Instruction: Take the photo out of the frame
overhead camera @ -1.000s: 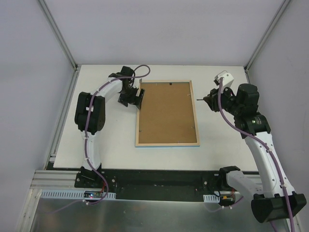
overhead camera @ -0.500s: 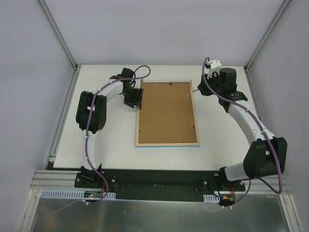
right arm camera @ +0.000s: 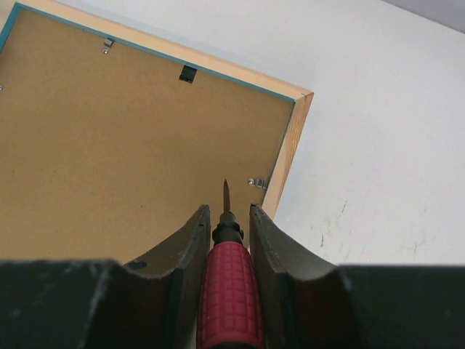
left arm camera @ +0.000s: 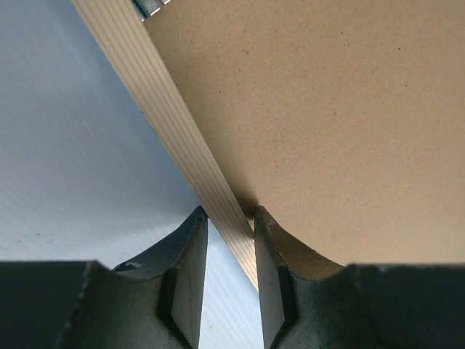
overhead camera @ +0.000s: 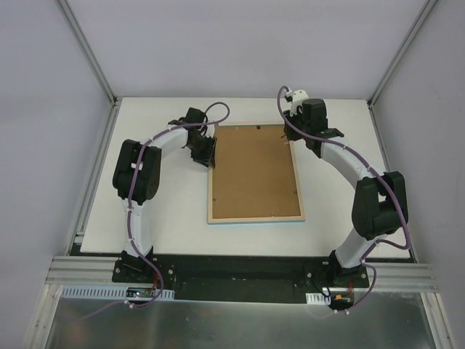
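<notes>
The right gripper [right arm camera: 225, 209] has swung in over the far-right corner of the frame [overhead camera: 254, 219], clamped on a screwdriver [right arm camera: 231, 283]; the left gripper [left arm camera: 229, 216] has narrowed to pinch its left rail. One frame, face-down on the table [overhead camera: 174, 211], one screwdriver, two grippers.

Overhead looks down; wrist views close on frame [right arm camera: 287, 156]

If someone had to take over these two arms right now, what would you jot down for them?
Left gripper: closed on the left wood rail of the frame, near its far corner.
Right gripper: holds a red-handled pointed tool, tip beside a metal tab by the right rail.
The frame lies face down, backing board in place; the photo is hidden beneath.
Done: nothing removed yet.
Left: probably bend the tabs, lift the board, take out the photo.
</notes>
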`<state>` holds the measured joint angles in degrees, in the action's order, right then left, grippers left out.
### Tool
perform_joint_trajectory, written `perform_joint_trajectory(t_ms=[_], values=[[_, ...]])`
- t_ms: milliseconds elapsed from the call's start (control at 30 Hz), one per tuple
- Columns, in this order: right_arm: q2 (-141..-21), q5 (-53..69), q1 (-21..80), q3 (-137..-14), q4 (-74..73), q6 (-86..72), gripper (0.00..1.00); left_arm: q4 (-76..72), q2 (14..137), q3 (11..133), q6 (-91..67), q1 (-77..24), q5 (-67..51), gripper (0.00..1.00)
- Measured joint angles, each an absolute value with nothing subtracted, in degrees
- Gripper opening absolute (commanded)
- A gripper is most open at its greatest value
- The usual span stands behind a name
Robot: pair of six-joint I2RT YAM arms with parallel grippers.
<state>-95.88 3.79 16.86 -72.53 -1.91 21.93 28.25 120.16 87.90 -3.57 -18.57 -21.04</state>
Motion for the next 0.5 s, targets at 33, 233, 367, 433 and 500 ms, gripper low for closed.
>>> perform_joint_trajectory(t_ms=[33,233,367,433,500], values=[[-96.49,3.29,17.21,-73.17,-2.02,21.98,0.01,27.73,119.83,87.29,-3.84,-18.68,-21.06,0.26],[-98.56,-1.28,18.04,-76.03,-3.03,22.35,0.01,25.19,117.45,83.35,-5.41,-19.86,-20.84,0.21],[-98.87,-0.86,18.02,-76.73,-4.16,21.30,0.01,24.16,116.03,81.12,-6.24,-20.67,-20.86,0.21],[-99.37,0.97,18.02,-77.87,-5.63,19.46,0.01,23.77,115.46,80.18,-6.70,-20.80,-21.04,0.21],[-100.71,3.33,18.04,-80.47,-7.40,16.93,0.01,23.07,114.87,79.24,-6.96,-20.93,-21.04,0.22]])
